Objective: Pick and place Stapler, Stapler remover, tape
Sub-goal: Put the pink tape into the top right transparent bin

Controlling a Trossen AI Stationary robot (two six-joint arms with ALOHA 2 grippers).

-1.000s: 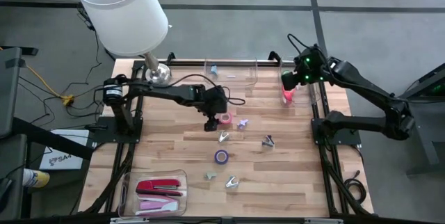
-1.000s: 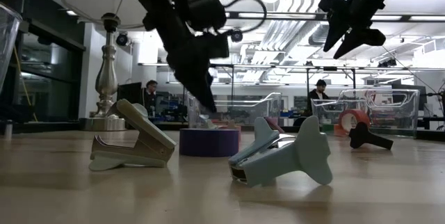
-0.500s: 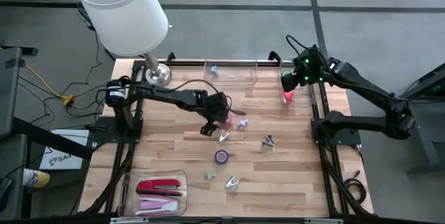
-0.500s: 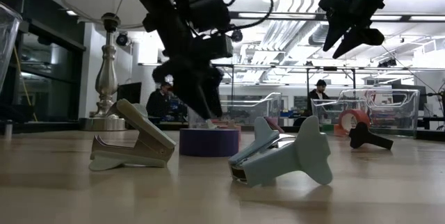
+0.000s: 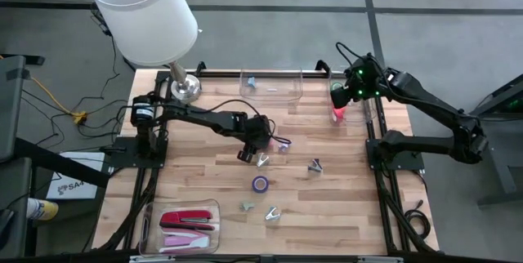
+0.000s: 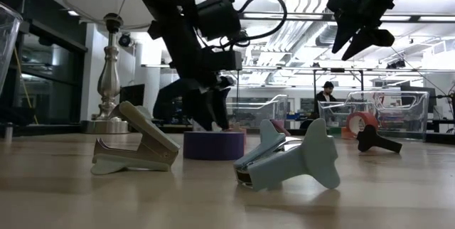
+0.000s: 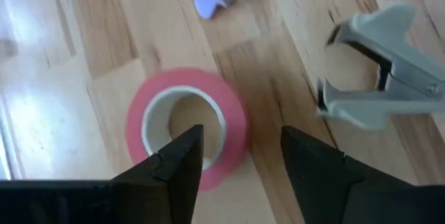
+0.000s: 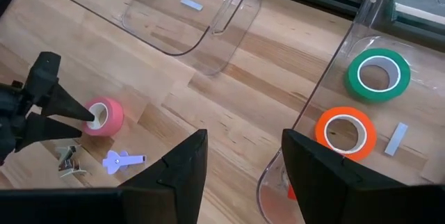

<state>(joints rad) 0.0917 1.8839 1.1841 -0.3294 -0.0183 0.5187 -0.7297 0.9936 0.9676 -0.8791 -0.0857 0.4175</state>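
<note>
A pink tape roll (image 7: pixel 186 125) lies flat on the wooden table, just behind the table's middle. My left gripper (image 7: pixel 240 154) is low over it and open. One finger (image 7: pixel 182 156) is over the roll's hole and the other (image 7: pixel 313 168) stands outside its wall. A purple tape roll (image 5: pixel 260 184) lies flat nearer the front. My right gripper (image 8: pixel 243 161) hangs open and empty, high over the clear bin (image 8: pixel 361 36) at the far right. That bin holds a green roll (image 8: pixel 378 76) and an orange roll (image 8: pixel 346 132). Staplers (image 5: pixel 186 218) lie in a tray at the near left. My left gripper comes at the pink roll slanting down from the table's left. One fingertip (image 8: pixel 89 115) is at the roll's hole and the other is outside the wall (image 7: pixel 236 133). I cannot tell whether either finger touches it. The roll lies flat on the table.
Several staple removers lie around the middle: a grey one (image 7: pixel 379 78), a lilac one (image 8: pixel 119 160), and others (image 5: pixel 315 165) (image 5: pixel 271 212). A second clear bin (image 5: pixel 270 85) sits at the far edge. A lamp (image 5: pixel 147 14) stands at the far left corner.
My left gripper has sunk toward the pink roll, shifted a little toward the table's right edge and rolled about its own axis. It now straddles the roll's wall. The roll itself has not moved.
</note>
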